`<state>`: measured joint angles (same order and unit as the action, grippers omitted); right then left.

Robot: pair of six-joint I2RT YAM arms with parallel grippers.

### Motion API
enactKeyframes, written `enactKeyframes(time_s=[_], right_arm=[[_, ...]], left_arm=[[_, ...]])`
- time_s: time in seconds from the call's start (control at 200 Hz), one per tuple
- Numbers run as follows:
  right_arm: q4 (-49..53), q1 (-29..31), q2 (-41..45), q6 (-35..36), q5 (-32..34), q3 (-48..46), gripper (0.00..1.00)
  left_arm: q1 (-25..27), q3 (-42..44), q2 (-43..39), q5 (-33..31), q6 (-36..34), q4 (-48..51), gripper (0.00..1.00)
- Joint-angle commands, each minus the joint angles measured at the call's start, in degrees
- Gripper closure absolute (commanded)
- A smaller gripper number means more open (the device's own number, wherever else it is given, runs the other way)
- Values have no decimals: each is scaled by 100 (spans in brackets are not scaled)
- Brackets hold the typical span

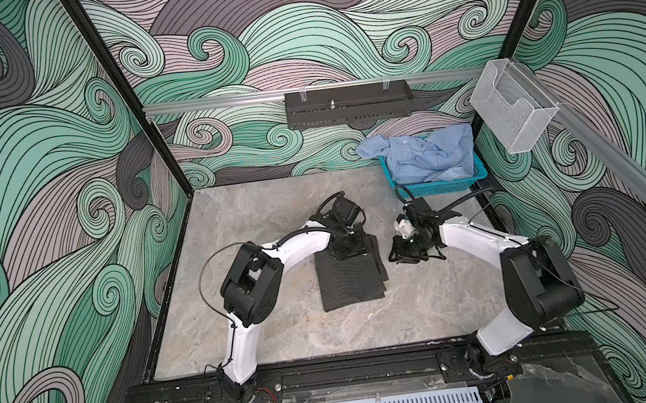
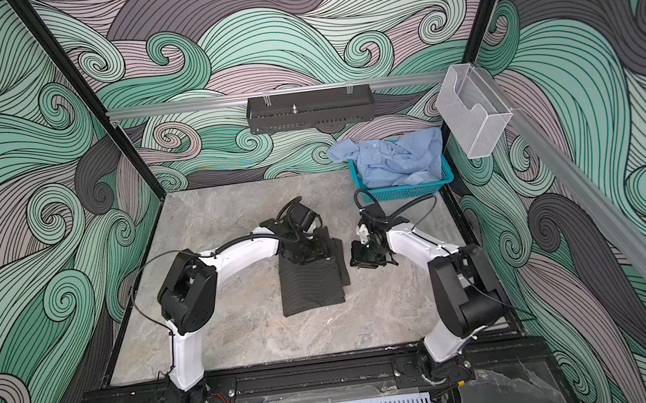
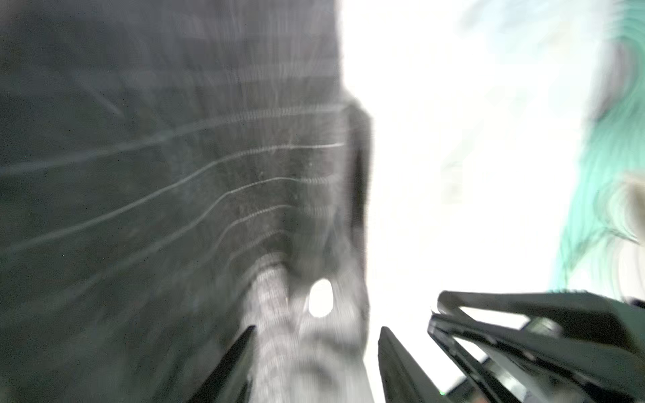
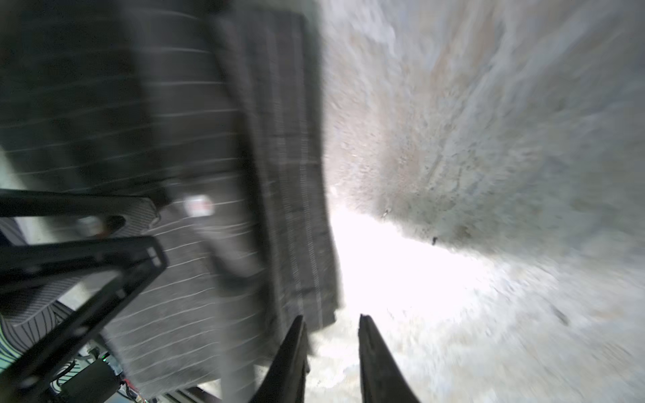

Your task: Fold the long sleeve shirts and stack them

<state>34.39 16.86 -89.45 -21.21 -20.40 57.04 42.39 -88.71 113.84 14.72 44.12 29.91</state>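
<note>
In both top views the dark charcoal pinstriped shirt lies folded into a rectangle at the middle of the frame, on the marbled counter. The light blue shirt sits crumpled in the teal basket at the counter's upper right, with one end hanging over the basket's left rim. The left pincer stands over the folded shirt's far edge. The right pincer is just to its right, over bare counter. From above, neither opening can be read.

The blurred wrist views show more. In the left wrist view, the left pincer's fingers are parted wide, with a loose fold of charcoal cloth showing in the gap. In the right wrist view, the right pincer's fingers stand slightly apart, holding nothing. Only counter shows between them, and the shirt's layered edge lies just beside one finger.
</note>
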Motion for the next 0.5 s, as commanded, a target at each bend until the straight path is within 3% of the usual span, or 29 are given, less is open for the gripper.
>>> enactKeyframes(time_s=[0.0, 0.195, 0.335, 0.495], right_arm=[[403, 60, 405, 134, 154, 311, 71], [437, 679, 261, 249, -152, 739, 73], [291, 1228, -176, 192, -223, 976, 75], [-19, 1344, -507, 34, -278, 991, 74]], left_arm=[[-36, -74, -984, 87, -180, -441, 40], [-247, 657, -1639, -398, -225, -469, 41], [-687, 1371, -1644, -97, -190, -463, 45], [-1040, 1916, -1386, 66, -273, -811, 47]])
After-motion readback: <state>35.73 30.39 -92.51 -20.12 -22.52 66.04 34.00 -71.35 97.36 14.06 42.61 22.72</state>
